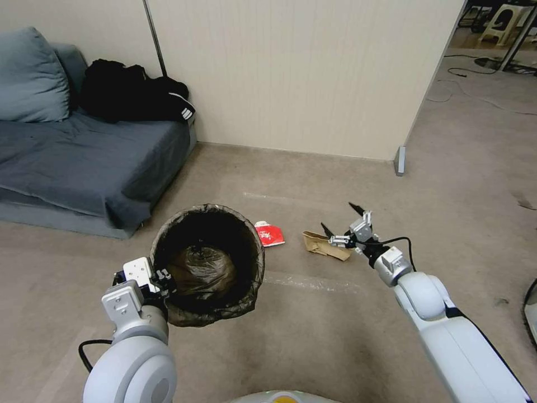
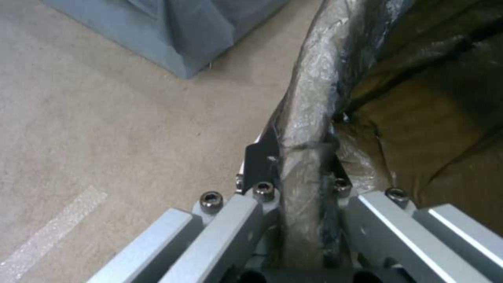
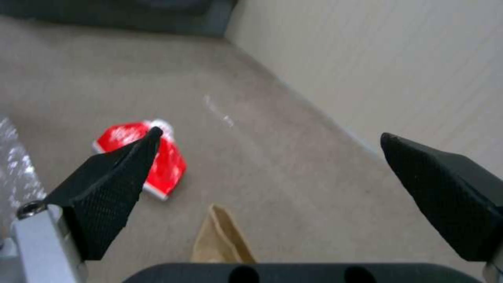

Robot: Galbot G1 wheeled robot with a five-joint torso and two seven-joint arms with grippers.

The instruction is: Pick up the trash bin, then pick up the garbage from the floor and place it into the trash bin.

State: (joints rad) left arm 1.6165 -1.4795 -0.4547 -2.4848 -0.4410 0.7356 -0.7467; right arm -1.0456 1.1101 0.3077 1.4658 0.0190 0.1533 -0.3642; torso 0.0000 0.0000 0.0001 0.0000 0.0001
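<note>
Left end effector (image 1: 162, 278) is clamped on the near rim of the small round trash bin lined with a dark brown-black plastic bag (image 1: 208, 263), which sits low and to the left in the head view. The left wrist view shows what the head view cannot: the bag-wrapped rim (image 2: 309, 129) running straight between the two black fingers (image 2: 260, 157), one outside the bin and one inside.

Right end effector (image 1: 341, 223) hangs with its fingers spread wide apart, well above a flat brown cardboard scrap (image 1: 326, 245) on the beige carpeted floor (image 1: 313, 330). In the right wrist view that scrap (image 3: 221, 237) is cut off by the end effector's body, and one black fingertip (image 3: 112, 184) overlaps a red and white snack wrapper (image 3: 167, 161). From the head camera the wrapper (image 1: 269, 233) lies between bin and scrap, apart from both.

Farther back stand a grey-blue sofa (image 1: 84, 162) and a cream wall panel (image 1: 302, 73).
</note>
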